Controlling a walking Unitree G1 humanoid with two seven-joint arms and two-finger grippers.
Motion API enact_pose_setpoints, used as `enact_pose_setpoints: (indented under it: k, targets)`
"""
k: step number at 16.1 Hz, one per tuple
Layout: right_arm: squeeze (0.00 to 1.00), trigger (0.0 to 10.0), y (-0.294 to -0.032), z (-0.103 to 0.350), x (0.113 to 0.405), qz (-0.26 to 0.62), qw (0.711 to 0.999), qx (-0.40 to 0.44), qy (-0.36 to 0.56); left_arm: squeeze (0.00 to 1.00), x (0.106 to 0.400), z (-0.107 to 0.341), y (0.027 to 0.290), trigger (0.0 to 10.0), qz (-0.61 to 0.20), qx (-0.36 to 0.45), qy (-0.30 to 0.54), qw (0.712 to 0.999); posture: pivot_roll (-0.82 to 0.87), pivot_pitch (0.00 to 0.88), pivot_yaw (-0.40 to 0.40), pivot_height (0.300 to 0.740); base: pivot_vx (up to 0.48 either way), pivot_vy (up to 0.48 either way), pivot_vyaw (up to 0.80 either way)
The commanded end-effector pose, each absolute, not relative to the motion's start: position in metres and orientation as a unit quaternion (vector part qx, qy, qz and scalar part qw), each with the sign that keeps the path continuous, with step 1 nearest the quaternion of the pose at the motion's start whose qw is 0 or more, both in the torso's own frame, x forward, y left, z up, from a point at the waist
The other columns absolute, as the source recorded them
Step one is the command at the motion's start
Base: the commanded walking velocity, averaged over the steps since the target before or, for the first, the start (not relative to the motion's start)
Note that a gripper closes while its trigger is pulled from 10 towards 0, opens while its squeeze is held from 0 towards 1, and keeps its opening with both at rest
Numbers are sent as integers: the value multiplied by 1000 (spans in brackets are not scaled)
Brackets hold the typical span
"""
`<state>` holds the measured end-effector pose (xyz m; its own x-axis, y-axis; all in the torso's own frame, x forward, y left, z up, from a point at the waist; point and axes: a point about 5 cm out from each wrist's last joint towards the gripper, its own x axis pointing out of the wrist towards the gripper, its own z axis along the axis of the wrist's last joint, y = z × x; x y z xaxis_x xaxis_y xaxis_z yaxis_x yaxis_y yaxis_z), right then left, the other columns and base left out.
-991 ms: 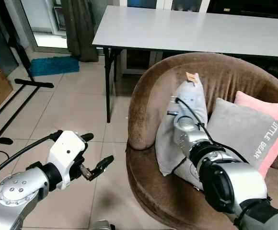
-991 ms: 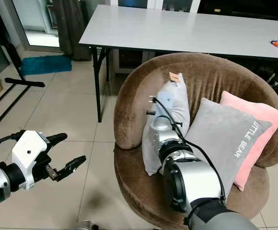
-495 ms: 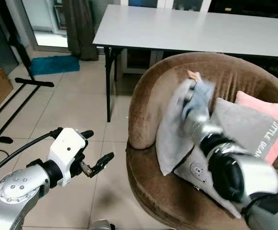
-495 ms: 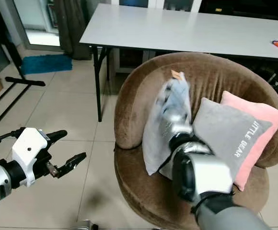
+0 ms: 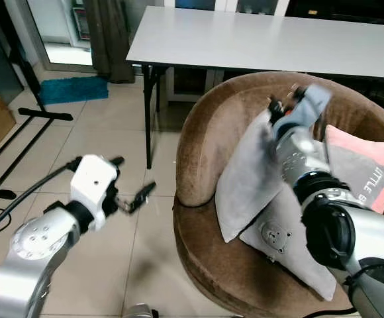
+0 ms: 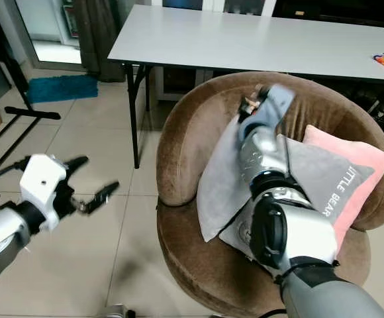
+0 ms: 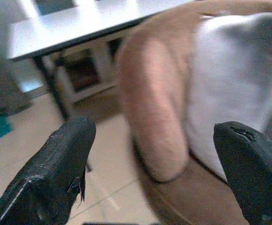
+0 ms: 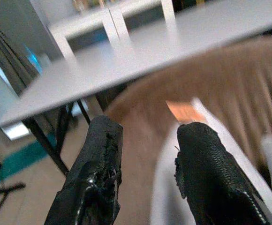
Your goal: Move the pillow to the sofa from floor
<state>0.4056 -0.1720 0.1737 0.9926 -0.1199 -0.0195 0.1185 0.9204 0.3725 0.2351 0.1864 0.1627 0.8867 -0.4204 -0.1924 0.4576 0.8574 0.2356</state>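
Right claw (image 8: 145, 154) now lifted off the soft grey pillow (image 5: 245, 179), fingers parted; left claw (image 5: 131, 192) spread.

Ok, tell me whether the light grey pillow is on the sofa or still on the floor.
On the sofa. The light grey pillow leans upright against the brown sofa back, beside the darker grey cushion; the right hand is open above it.

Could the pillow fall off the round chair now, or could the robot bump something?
Maybe. The light grey pillow stands on its edge, leaning on the brown sofa wall near the front rim, so it might tip forward and slide out. The right gripper hangs by the pillow's top corner with the orange tag beside its open fingers; pulling away could snag it. The left gripper is open over the floor, away from everything.
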Motion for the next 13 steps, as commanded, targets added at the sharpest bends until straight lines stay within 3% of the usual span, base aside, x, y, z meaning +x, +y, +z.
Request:
enact_pose_setpoints:
  k: [1,7,8,13]
  targets:
    - [0,10000,-181,175,401,-52,982,177,-31,0,239,160,191,10000,-188,141,67,970,78,0,-26,740,0,0,0]
    - [0,10000,-174,145,323,-43,991,121,-45,0,237,153,197,10000,-109,152,33,982,20,0,-34,740,0,0,0]
    - [0,10000,-162,131,291,-40,995,92,-23,0,235,148,198,10000,-106,167,34,980,-1,0,-20,740,0,-450,0]
    - [0,10000,-161,119,280,-89,995,11,32,0,240,146,201,10000,-112,202,19,973,8,0,-22,740,0,-469,0]
